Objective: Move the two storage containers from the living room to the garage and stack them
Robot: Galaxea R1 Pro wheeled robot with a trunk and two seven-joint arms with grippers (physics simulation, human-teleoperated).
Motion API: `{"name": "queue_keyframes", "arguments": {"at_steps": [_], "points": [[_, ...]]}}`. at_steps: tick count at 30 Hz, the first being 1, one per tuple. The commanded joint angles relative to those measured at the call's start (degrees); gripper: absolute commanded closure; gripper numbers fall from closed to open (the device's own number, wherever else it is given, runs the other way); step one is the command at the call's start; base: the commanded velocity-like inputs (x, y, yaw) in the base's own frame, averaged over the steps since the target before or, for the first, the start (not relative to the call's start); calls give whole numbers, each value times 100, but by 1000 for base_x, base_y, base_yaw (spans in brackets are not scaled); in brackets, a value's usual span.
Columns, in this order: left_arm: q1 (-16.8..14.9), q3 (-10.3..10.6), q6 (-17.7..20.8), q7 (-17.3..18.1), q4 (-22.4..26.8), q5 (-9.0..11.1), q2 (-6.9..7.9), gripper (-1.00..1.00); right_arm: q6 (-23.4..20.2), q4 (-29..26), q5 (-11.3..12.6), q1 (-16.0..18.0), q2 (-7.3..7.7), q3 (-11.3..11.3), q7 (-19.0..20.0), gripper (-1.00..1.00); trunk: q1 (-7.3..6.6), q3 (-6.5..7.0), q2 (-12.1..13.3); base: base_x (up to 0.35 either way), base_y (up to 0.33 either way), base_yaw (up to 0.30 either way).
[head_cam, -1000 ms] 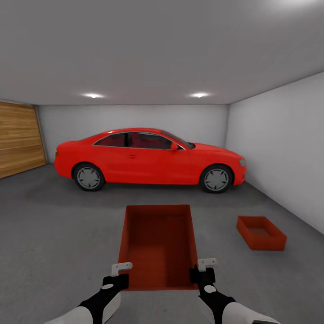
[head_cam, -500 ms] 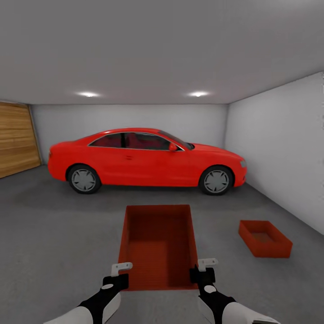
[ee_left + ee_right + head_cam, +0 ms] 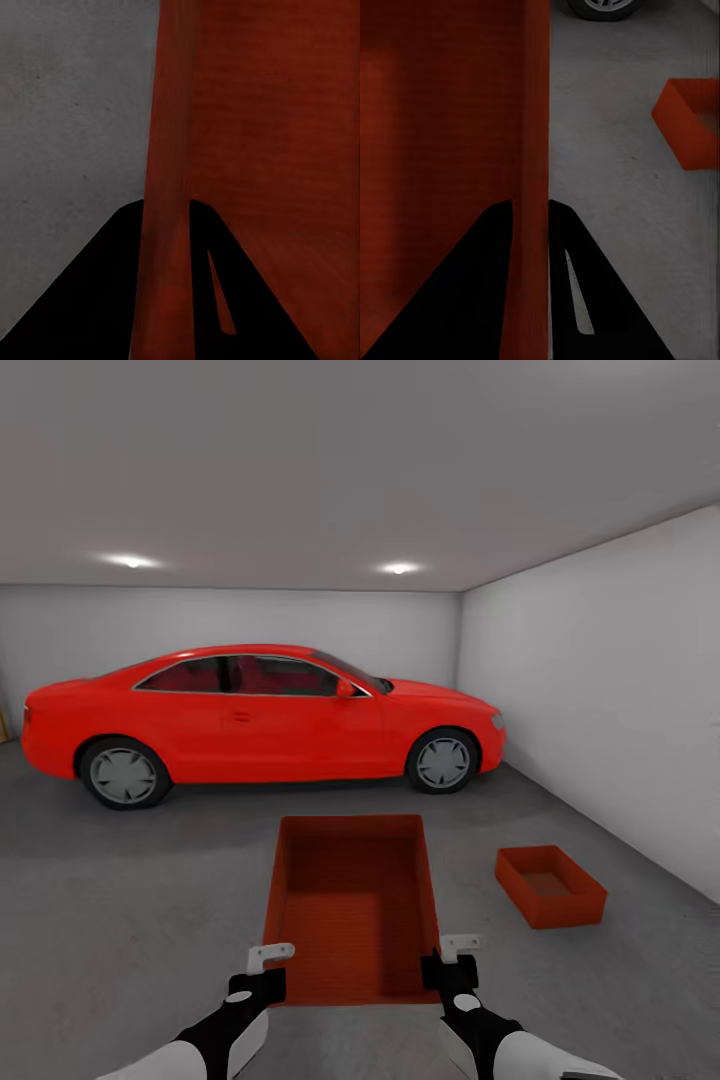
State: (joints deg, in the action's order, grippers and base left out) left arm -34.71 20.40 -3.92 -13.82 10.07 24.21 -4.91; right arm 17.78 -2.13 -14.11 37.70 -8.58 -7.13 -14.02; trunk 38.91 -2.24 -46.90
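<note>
Red-orange, the held container (image 3: 350, 905) hangs over the concrete floor (image 3: 120, 920), left gripper (image 3: 262, 970) and right gripper (image 3: 452, 962) each clamped on a side wall. The second container (image 3: 550, 885) sits right, red car (image 3: 260, 722) beyond.

Two arms in the head view: glossy white shells lower down, turning to black wrist segments, each with a small pale round cap. The left gripper (image 3: 268, 960) and right gripper (image 3: 452, 952) carry light grey angular finger brackets; wrist views show black wedge-shaped jaws.
</note>
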Motion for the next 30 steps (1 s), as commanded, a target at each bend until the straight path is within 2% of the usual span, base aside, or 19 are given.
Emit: {"name": "queue_keyframes", "arguments": {"at_steps": [1, 30], "points": [[-5, -24, -4, -51, 13, 49, 42, 100, -11, 2, -179, 9, -6, -271, 31, 100, 5, -10, -8, 321, 128, -281], [-4, -20, -4, -47, 13, 49, 43, 100, -11, 2, -179, 9, -10, -271, 31, 100, 5, -10, -8, 316, 180, -282]]}}
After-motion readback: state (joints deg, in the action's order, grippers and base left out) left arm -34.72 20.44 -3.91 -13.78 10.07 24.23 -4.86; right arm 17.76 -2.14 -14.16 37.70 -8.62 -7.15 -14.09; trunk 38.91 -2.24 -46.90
